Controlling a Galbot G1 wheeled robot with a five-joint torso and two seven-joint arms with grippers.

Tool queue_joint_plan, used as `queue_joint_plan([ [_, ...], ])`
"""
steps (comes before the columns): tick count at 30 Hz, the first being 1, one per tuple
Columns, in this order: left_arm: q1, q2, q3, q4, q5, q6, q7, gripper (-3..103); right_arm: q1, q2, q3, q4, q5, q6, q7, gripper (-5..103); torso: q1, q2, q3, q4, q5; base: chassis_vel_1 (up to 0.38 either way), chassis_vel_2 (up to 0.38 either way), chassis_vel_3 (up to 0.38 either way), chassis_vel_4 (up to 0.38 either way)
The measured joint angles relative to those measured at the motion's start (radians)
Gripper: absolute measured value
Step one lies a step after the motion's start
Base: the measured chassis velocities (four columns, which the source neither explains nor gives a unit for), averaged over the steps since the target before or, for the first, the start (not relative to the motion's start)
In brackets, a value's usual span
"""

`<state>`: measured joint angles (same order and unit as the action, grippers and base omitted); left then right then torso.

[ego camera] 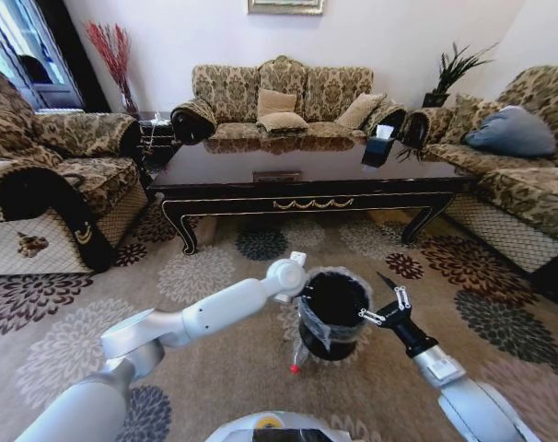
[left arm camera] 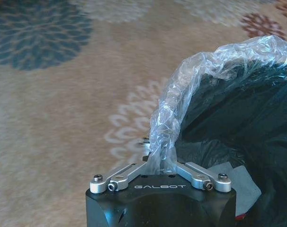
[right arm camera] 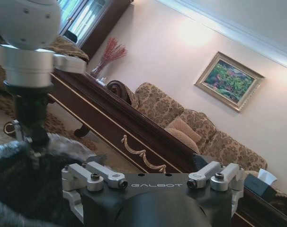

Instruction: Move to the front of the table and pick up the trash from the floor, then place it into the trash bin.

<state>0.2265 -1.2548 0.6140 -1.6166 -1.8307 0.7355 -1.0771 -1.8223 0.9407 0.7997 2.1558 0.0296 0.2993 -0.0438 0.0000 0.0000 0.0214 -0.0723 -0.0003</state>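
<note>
Left end effector [left arm camera: 160,165] pinched shut on clear liner [left arm camera: 191,90] at near-left rim of trash bin [ego camera: 332,313]. Black bin stands on flowered carpet floor [ego camera: 215,387], between both arms. Right end effector [ego camera: 386,296] beside bin's right rim, fingers spread, holding nothing. Clear bottle [ego camera: 298,354], red cap, lies on floor against bin. Dark surface [ego camera: 307,170] beyond.

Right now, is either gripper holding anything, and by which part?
The left gripper pinches the plastic liner at the trash bin's rim. The right gripper, beside the bin, is open and holds nothing.
</note>
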Motion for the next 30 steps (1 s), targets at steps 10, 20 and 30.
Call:
queue_joint_plan([
  [10, 0.176, 0.195, -0.199, -0.112, 0.041, 0.0, 0.02, 0, 0.025, -0.009, -0.026, -0.021, 0.131, -0.052, 0.039, 100, 0.0, 0.0, 0.0, 0.0, 0.0, 0.0, 0.0, 0.0, 0.0],
  [20, 0.421, 0.337, -0.48, -0.247, 0.078, 0.0, 0.061, 0, 0.059, -0.043, -0.032, -0.08, 0.282, -0.112, 0.062, 100, 0.0, 0.0, 0.0, -0.0001, -0.0001, 0.0, 0.0, 0.0, 0.0],
  [30, 0.539, 0.446, -0.625, -0.255, 0.1, 0.0, 0.119, 0, 0.079, -0.054, -0.053, -0.154, 0.447, -0.24, 0.068, 100, 0.0, 0.0, 0.0, -0.0011, -0.0001, 0.0, 0.0, 0.0, 0.0],
])
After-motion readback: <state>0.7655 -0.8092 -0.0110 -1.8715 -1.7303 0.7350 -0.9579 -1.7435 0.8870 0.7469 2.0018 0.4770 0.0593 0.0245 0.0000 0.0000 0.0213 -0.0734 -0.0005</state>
